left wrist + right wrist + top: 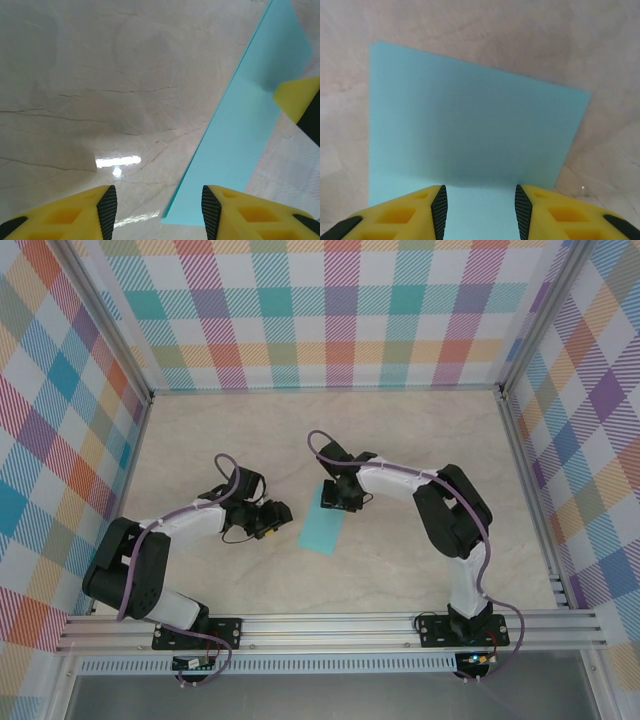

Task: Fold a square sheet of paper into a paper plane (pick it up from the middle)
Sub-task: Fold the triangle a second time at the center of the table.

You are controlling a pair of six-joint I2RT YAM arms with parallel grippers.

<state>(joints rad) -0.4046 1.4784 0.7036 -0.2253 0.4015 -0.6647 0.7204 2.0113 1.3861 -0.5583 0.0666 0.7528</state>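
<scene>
Paper (pixel 322 530), a flat turquoise oblong, lies under the right gripper (pixel 480 194), beside the left gripper (pixel 159 194), both parted and empty.

Ahead and to the left of the left gripper (pixel 159 212) the bench (pixel 100 75) lies bare, with open room out to the walls (pixel 320 310). Ahead to its right the sheet (pixel 245 125) lies flat and low, no bar to a pass above it. The right gripper (pixel 480 207) hangs over the sheet's far end, near the left gripper: the one obstacle there. Both grippers' jaws stand apart, the gaps free.
</scene>
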